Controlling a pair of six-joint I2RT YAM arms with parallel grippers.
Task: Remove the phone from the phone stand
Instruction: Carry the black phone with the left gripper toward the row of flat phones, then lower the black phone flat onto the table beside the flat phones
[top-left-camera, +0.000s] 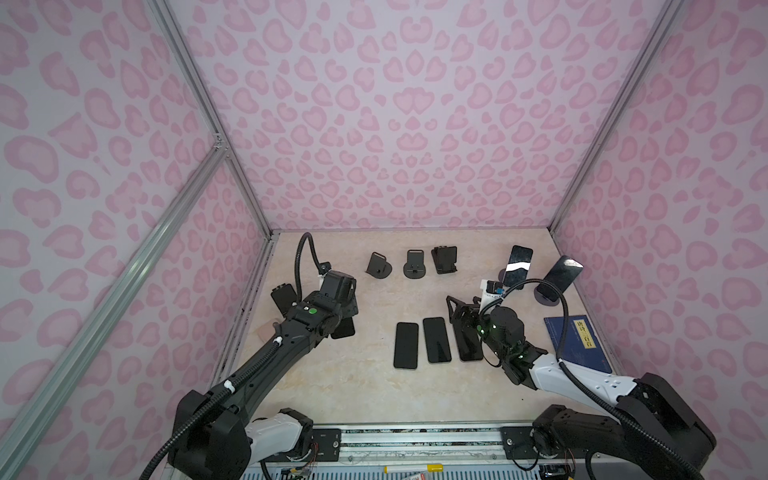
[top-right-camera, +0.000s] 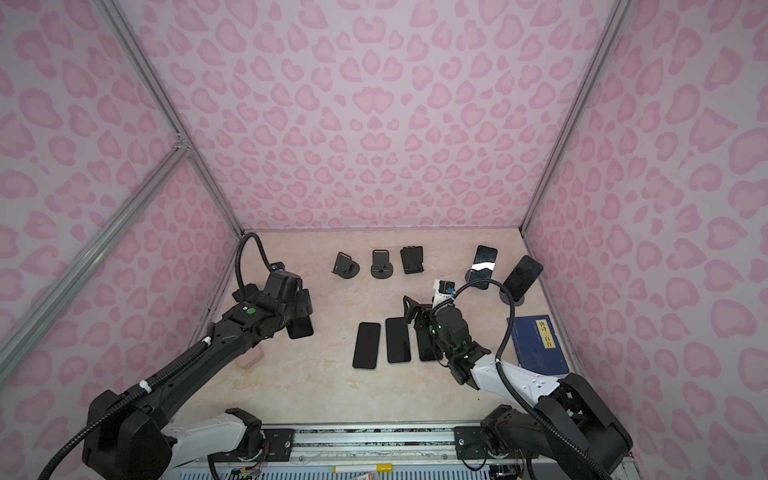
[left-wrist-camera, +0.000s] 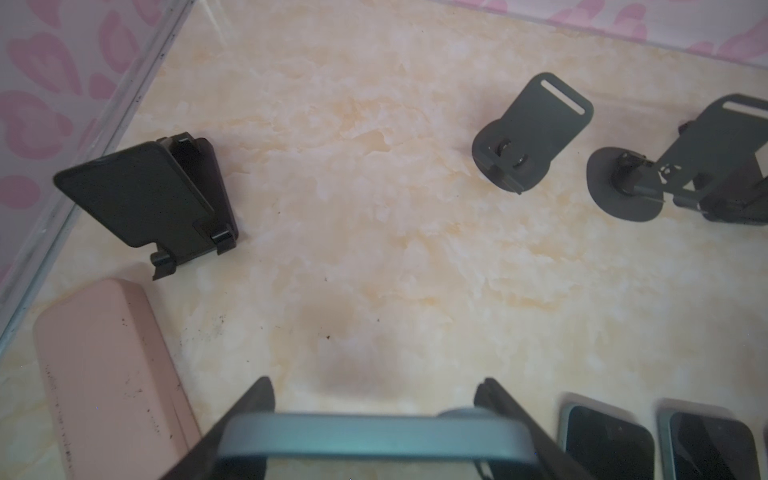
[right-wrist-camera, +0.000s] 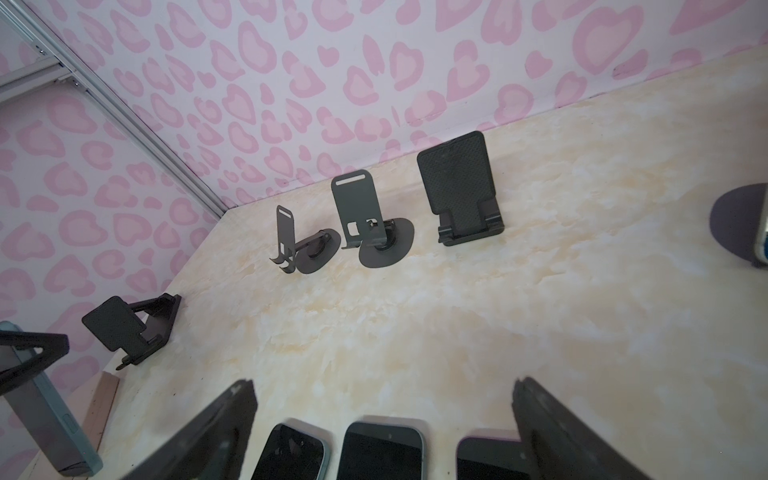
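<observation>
L gripper (left-wrist-camera: 376, 395): fingers clamped on the long sides of the phone (left-wrist-camera: 374, 432). The phone is therefore off the folding stand (left-wrist-camera: 166, 199), which sits empty at the L edge of the table (top-left-camera: 353, 386), near the phone but apart from it. Grip across the width is probably chosen to keep the pads off the screen and to clear the stand's front lips. Whether the phone's lower end touches the table cannot be told. R gripper (right-wrist-camera: 384, 386): fingers spread wide, nothing between them, poised over the R end of the flat phone row (top-left-camera: 436, 340). Surroundings: pink case (left-wrist-camera: 104, 374) just beside the folding stand; three empty stands (top-left-camera: 414, 264) at the back; two more phones (top-left-camera: 517, 264) on round-base stands (top-left-camera: 546, 297) far R; blue book (top-left-camera: 577, 343) at the table's R edge. Est. hazard: R arm crowds the row's R end, while its L end looks open for set-down.
</observation>
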